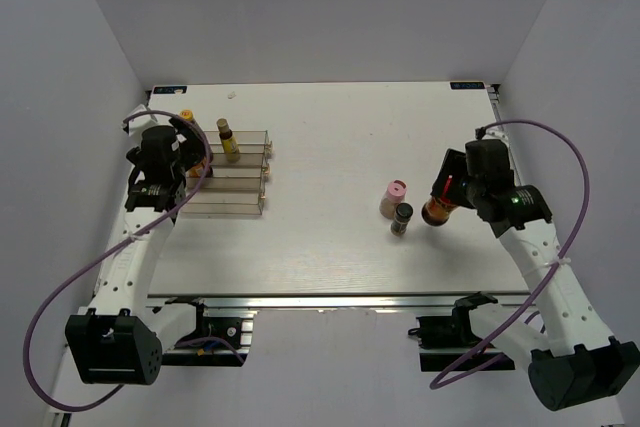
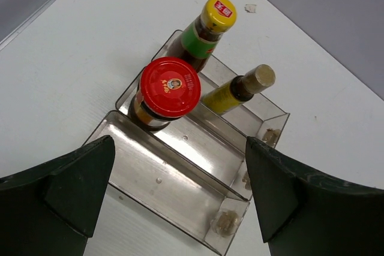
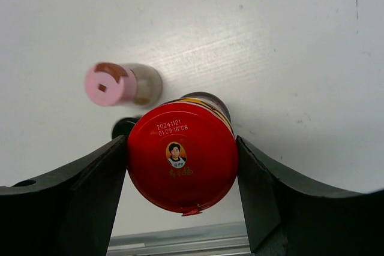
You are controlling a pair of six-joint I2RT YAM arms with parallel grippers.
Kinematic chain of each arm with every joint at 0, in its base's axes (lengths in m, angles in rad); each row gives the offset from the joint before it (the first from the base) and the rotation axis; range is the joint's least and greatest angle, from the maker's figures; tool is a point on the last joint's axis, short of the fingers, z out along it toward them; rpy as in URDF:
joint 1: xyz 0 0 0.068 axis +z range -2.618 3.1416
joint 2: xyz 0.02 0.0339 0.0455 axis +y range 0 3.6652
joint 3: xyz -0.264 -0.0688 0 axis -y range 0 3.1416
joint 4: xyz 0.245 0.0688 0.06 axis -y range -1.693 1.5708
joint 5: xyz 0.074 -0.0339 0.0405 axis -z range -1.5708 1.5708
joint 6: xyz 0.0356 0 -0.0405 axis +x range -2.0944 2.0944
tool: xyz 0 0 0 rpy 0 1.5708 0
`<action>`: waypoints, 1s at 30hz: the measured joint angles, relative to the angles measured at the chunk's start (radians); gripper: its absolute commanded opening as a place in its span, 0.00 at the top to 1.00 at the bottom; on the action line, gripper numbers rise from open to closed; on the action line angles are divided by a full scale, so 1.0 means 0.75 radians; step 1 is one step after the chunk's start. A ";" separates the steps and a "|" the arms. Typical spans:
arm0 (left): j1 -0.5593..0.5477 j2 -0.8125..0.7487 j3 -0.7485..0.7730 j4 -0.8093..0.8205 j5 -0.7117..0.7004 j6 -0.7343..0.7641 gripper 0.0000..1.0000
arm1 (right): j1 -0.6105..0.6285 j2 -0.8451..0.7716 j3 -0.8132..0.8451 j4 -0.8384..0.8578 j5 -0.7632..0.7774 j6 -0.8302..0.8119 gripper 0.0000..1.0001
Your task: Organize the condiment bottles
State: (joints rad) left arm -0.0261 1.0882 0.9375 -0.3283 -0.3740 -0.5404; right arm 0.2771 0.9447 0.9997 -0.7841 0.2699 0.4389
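The big white table (image 1: pixel 330 137) holds everything. The clear rack (image 1: pixel 240 185) sits at 9 o'clock on the table. The left gripper (image 2: pixel 180 202) hangs over the rack. Its jaws are spread very wide and it holds nothing. The right gripper (image 3: pixel 182 166) is at 3 o'clock on the table. Its two fingers (image 3: pixel 90 190) press on both sides of a red-lidded jar (image 3: pixel 182 166), so it has hold of that jar by the lid.

A second red-lidded jar (image 2: pixel 170 91) stands on a step of the rack. Behind it, at 12 o'clock, stands the yellow-capped bottle (image 2: pixel 207 31) with a green label. The slim yellowish bottle (image 2: pixel 240 88) stands at 3 o'clock from that jar and leans a little.

The pink-capped bottle (image 1: pixel 394 197) stands on the bare table at 9 o'clock from the held jar, close by. The small dark-capped bottle (image 1: pixel 401 218) stands at 6 o'clock from the pink one, just beside it
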 measured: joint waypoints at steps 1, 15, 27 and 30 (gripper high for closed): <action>0.000 -0.007 0.000 0.003 0.014 0.001 0.02 | 0.000 0.011 0.032 0.001 -0.001 -0.004 0.88; -0.113 -0.054 -0.156 0.355 0.882 0.270 0.02 | 0.028 0.349 0.489 0.072 -0.308 -0.139 0.94; -0.550 0.055 -0.164 0.578 0.931 0.542 0.02 | 0.364 0.781 0.868 0.068 -0.461 -0.217 0.97; -0.555 0.047 -0.164 0.577 0.846 0.539 0.02 | 0.422 0.892 0.965 0.064 -0.472 -0.229 0.98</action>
State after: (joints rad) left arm -0.4427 1.1236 0.8143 0.1043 0.2607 -0.1360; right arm 0.5934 1.6138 1.7237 -0.7364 -0.0837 0.2672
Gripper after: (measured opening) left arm 0.982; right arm 0.730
